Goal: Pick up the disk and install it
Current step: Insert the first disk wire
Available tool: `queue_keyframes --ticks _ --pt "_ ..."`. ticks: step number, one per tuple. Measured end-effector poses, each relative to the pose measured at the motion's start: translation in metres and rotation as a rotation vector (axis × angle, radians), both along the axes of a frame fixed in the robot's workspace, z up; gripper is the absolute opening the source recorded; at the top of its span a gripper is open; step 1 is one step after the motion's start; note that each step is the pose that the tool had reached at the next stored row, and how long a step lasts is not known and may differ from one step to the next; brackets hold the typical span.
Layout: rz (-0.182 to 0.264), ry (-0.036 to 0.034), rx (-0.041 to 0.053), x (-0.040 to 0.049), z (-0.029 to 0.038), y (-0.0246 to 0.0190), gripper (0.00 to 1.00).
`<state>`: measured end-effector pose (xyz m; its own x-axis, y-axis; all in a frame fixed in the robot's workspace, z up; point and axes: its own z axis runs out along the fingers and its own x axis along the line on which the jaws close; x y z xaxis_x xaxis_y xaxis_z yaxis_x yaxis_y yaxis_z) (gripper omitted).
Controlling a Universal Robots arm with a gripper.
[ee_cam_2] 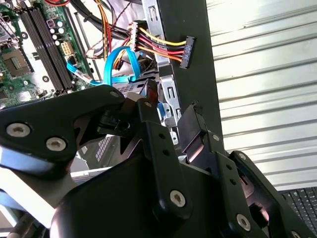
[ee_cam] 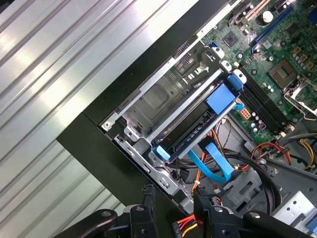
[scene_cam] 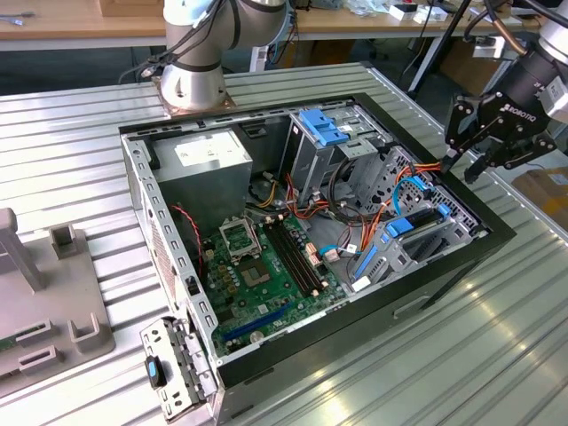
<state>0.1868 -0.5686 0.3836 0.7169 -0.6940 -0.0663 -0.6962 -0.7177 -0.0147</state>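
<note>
The gripper [scene_cam: 460, 169] hovers over the wall of the computer case [scene_cam: 355, 328] on the exterior view's right, with its fingers [ee_cam: 148, 208] spread apart and holding nothing. The disk [ee_cam: 190, 134] sits on edge in the metal drive cage [ee_cam: 163, 96] just inside that wall. The tab of its blue carrier rail [ee_cam: 220, 99] points toward the motherboard [scene_cam: 266, 266].

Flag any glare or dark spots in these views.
Exterior view: glare streaks on the table, case interior evenly lit. First wrist view: table washed pale. Second wrist view: table blown white, tool a dark foreground mass.
</note>
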Motion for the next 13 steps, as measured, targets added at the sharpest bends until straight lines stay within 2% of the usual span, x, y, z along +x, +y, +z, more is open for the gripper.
queue_keyframes --ticks 5,6,7,8,9,10,11,13 --pt "0.01 0.0 0.0 0.0002 -0.0003 0.0001 0.44" --pt "0.032 0.0 0.0001 0.0003 -0.0007 0.0001 0.44" --pt "0.072 -0.0001 0.0001 0.0004 -0.0015 0.0001 0.44" --pt "0.102 -0.0042 -0.0001 0.0005 -0.0022 0.0005 0.44" --pt "0.109 -0.017 -0.0005 0.0005 -0.0023 0.0005 0.44" --pt "0.114 -0.0336 -0.0005 0.0005 -0.0025 0.0005 0.44" --pt "0.117 -0.0448 -0.0012 0.0003 -0.0029 0.0005 0.44" --pt "0.117 -0.0448 -0.0014 0.0003 -0.0029 0.0005 0.44"
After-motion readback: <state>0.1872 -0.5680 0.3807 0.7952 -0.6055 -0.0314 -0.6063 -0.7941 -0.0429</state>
